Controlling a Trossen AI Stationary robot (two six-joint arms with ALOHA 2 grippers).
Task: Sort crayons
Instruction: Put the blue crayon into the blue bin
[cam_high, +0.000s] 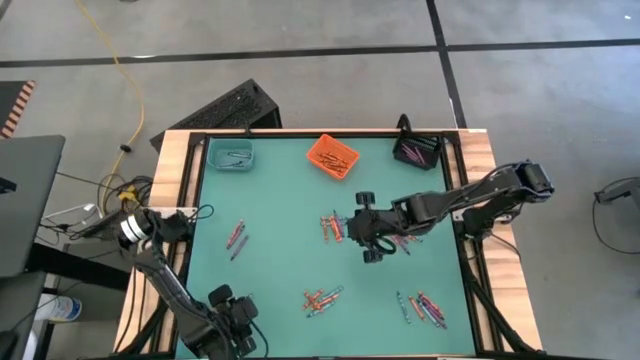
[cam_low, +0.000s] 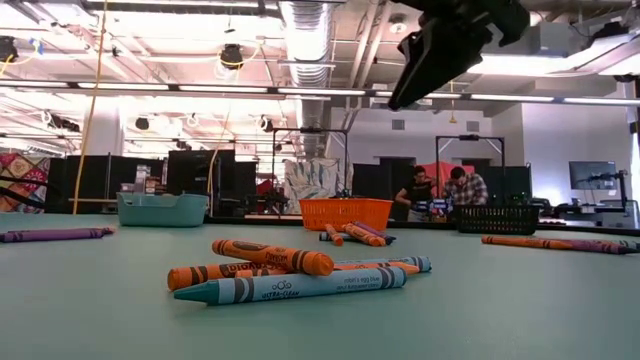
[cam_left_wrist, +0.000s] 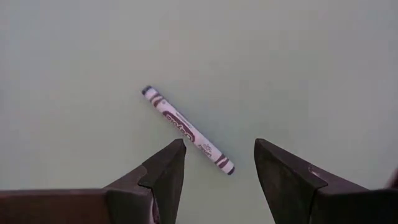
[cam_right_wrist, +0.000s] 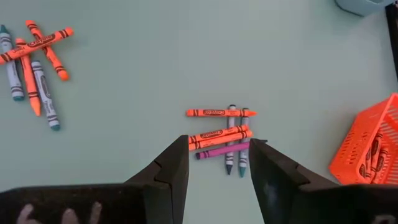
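So the teal worktop (cam_high: 280, 260) is basically a sorting layout: three bins line the far edge, a teal bin (cam_high: 231, 156), an orange bin (cam_high: 332, 156) already holding orange crayons, and a black bin (cam_high: 416, 151), presumably one per colour. The crayons are still scattered in loose mixed piles across the mat, so most of the sorting looks undone.

The right hand (cam_high: 371, 238) hangs above the middle of the mat with its fingers spread and nothing between them. Right below it sits a small cluster (cam_right_wrist: 222, 135) of orange, blue-grey and one purple crayon, seemingly its pick. The purple one lies nearest the gap between the fingers.

The left hand (cam_left_wrist: 217, 165) waits at the near edge, fingers apart and empty, with a single pale, dark-tipped crayon (cam_left_wrist: 187, 129) lying just beyond its fingertips.
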